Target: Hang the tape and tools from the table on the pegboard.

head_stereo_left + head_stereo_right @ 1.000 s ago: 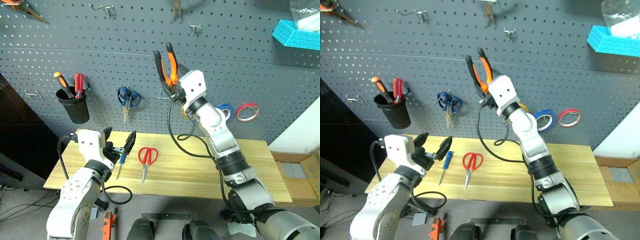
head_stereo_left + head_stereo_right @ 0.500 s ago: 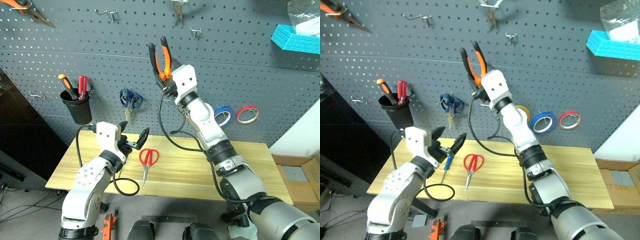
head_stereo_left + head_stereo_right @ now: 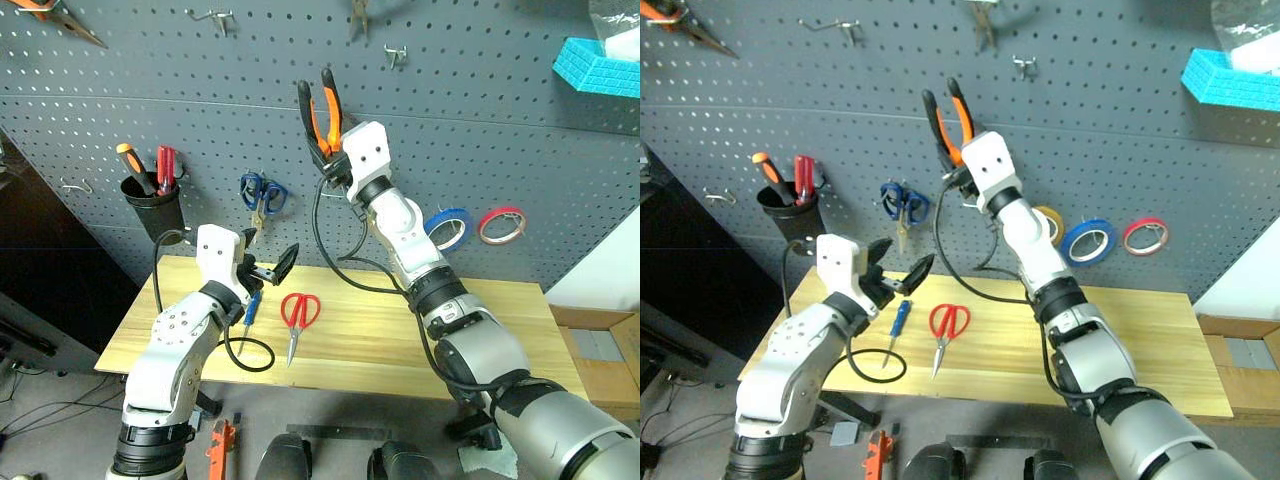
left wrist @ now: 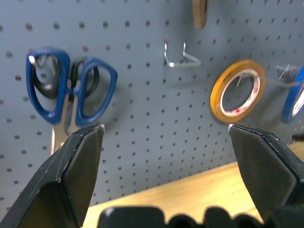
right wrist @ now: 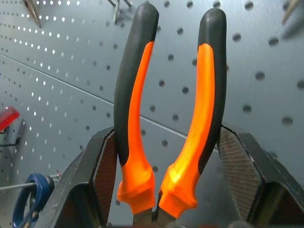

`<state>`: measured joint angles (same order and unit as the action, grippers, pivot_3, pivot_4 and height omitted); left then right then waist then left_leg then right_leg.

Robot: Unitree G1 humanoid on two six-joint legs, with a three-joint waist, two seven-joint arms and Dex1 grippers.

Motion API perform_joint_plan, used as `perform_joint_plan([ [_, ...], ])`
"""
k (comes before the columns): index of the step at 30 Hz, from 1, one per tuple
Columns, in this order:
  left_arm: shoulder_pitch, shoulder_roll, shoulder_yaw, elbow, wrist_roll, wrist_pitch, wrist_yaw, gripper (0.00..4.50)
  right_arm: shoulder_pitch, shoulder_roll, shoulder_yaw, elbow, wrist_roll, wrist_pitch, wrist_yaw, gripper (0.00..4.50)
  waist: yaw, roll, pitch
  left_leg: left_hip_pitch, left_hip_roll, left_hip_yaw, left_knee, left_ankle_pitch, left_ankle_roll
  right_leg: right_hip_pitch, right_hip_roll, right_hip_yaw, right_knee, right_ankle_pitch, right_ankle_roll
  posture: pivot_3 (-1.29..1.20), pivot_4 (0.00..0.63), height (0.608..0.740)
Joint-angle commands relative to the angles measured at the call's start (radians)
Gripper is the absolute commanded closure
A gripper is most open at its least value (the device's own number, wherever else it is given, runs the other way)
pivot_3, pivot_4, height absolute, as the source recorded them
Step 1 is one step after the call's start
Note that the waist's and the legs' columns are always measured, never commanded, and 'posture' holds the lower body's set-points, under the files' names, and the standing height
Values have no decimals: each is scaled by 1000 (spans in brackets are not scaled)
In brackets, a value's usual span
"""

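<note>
Both arms have advanced toward the pegboard since the earlier frames; the left gripper has shifted rightward over the table, and the right gripper has carried the pliers closer to the panel.

Left to right: a black cup with the orange and red screwdrivers hangs on the board. The left gripper hovers just above the table's rear edge, fingers spread wide and empty. The blue-handled screwdriver lies on the table at about 7 o'clock from this gripper, just beside it. The blue-handled scissors hang on the board at 12 o'clock from it. The red-handled scissors lie flat on the table at 5 o'clock from the left gripper, near it.

The right gripper is raised against the board and pinches the pliers near the pivot, the orange-and-black handles pointing up at 12 o'clock. The yellow roll hangs at 5 o'clock from it. The blue tape hangs on the board farther right, at 4 o'clock, well apart. The red roll hangs just beside the blue tape.
</note>
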<state>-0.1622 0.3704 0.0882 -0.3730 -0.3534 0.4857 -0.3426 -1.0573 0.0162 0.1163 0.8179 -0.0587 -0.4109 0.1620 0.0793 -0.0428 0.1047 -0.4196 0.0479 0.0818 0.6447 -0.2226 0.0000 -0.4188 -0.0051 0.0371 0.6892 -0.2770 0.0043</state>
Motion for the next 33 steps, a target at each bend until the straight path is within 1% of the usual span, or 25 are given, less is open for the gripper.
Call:
perform_joint_plan([
  [1, -9, 12, 12, -40, -16, 18, -12, 0, -42, -6, -28, -1, 13, -40, 6, 1839, 0, 1, 11, 0, 0, 0, 0, 0, 0, 0, 0, 0, 0, 0, 0, 311, 154, 740],
  [9, 8, 35, 38, -88, -30, 72, -22, 0, -52, -20, -49, 52, 11, -63, 7, 1839, 0, 2, 43, -1, 0, -1, 0, 0, 0, -1, 0, -1, 0, 0, 0, 340, 178, 740],
  [14, 43, 47, 55, -122, -41, 97, -23, 0, -70, -35, -63, 90, 11, -82, 0, 1839, 0, 3, 51, -1, 0, -1, -1, 0, 0, 0, -1, -2, -2, 0, 0, 346, 187, 740],
  [19, 49, 52, 61, -139, -48, 112, -18, 0, -69, -25, -72, 111, 9, -88, -10, 1839, 2, 2, 60, -1, 0, -2, 0, 0, 0, 1, -2, -3, -1, 0, 0, 352, 188, 740],
  [22, 52, 57, 65, -139, -49, 115, -20, 0, -59, -9, -74, 113, 10, -82, -14, 1839, 1, 3, 65, -1, 0, -3, 0, 0, 0, 2, -2, -4, -2, 0, 0, 352, 193, 740],
  [27, 58, 60, 64, -142, -51, 117, -19, 0, -2, 16, -60, 68, 7, -66, -17, 1839, 1, 4, 68, 0, 0, -8, -2, 0, 0, 6, -2, -8, -7, 0, 0, 350, 192, 740],
  [33, 50, 62, 63, -132, -51, 115, -22, 0, 58, 22, -45, 25, -7, -22, -11, 1839, 1, 7, 71, -5, -1, -18, -2, 1, -1, 7, -6, -21, -9, -2, -3, 341, 191, 740],
])
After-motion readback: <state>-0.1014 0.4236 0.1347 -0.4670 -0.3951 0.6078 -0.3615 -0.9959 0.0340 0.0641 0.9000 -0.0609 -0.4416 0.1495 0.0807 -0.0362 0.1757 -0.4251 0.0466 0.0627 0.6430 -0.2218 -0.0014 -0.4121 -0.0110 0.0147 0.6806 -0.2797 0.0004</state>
